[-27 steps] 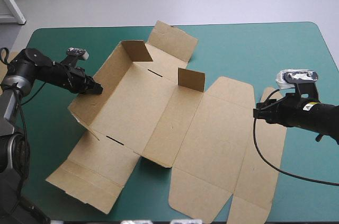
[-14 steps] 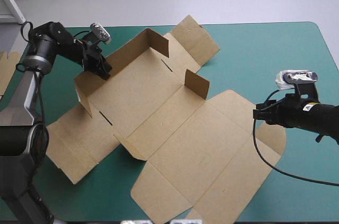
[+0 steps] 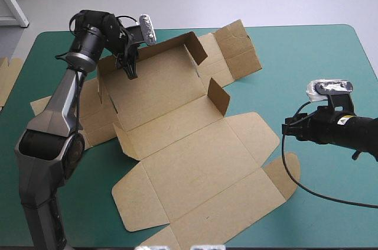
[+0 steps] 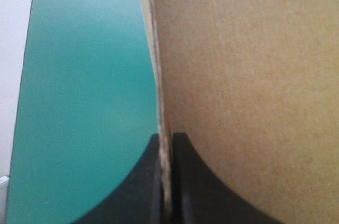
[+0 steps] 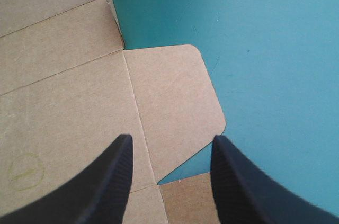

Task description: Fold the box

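Brown cardboard takes up most of our table. The box (image 3: 195,161), a cut sheet of brown board, sprawls across the teal-green table cover (image 3: 313,55) from the far left down to the near edge. The big panels nearer us lie flat. Toward the far left we see a shallow tray shape, with a long wall (image 3: 159,49) raised along its far side. One short flap (image 3: 198,47) stands upright at that wall's right end, and a second upright flap (image 3: 218,96) stands nearer the middle of the sheet.

Over to our left gripper (image 3: 130,71), with its two broad black curved fingers. It comes down on the long wall near its left end and has it pinched. In the left wrist view the fingers are all but closed, with only the thin edge of the board between them. We see brown board on one side of that edge and teal-green cover on the other.

Now our right gripper (image 3: 287,126), the same black pair, sits just off the sheet's right side. Its fingers are partly open with nothing between them, and it has hold of nothing. In the right wrist view we look past them onto a rounded flap (image 5: 169,97) lying flat on the cover, with more flat panels beside it.

A strip of spare board (image 3: 6,81) shows at the table's left edge.
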You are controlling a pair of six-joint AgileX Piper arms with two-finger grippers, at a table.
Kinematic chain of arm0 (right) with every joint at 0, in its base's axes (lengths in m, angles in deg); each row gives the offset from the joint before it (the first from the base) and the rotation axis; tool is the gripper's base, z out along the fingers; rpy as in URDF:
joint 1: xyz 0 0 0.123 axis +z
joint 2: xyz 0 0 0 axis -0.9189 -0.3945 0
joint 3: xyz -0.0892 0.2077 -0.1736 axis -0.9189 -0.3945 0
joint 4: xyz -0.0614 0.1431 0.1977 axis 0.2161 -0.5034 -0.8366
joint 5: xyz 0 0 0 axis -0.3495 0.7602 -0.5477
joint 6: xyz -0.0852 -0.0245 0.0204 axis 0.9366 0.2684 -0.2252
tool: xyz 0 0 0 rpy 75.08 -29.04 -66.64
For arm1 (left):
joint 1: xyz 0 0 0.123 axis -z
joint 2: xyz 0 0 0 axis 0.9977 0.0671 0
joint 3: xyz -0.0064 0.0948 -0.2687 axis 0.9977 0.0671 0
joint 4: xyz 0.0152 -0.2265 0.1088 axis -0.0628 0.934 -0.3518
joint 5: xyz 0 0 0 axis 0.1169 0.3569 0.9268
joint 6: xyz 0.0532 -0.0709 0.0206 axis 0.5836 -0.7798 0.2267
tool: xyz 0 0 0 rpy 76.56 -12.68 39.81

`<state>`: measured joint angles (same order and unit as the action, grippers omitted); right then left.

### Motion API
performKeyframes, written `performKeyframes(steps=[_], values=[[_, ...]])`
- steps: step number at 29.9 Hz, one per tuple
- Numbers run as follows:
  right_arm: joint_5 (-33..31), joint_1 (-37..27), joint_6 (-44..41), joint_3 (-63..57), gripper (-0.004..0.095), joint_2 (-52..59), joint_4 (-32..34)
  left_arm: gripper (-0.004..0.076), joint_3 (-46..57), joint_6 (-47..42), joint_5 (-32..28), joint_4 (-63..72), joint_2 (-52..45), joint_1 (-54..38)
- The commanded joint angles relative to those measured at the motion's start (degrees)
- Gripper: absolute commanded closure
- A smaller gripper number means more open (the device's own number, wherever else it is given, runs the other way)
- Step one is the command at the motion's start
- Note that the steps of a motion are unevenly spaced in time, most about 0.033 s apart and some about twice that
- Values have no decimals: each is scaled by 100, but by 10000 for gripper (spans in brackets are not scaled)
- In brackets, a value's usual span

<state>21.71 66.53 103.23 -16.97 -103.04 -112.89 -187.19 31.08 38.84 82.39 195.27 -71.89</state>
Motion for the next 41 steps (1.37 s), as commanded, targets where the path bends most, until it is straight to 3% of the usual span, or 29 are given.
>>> performKeyframes(steps=[1, 6, 12, 18, 20, 32, 41], values=[[173, -38, -8, 192, 471, 64, -141, 734, -187, 123, 154, -638, -409, 277], [303, -38, -38, 192, 471, 76, 21, 734, -169, 60, -33, -584, -763, 579], [467, -38, -153, 192, 471, 76, 548, 734, -154, 452, -1388, -726, -1148, 813], [497, -38, -168, 192, 471, 76, 542, 734, 275, 611, -1441, -598, -1224, 813], [523, -38, -168, 192, 471, 76, 533, 734, 756, 611, -1859, -495, -1380, 823], [631, -38, -168, 192, 471, 76, 594, 734, 5051, 211, -5798, -690, -3327, 1264], [310, -38, -260, 763, 471, 76, 853, 734, 6345, 284, -7078, -779, -3777, 1276]])
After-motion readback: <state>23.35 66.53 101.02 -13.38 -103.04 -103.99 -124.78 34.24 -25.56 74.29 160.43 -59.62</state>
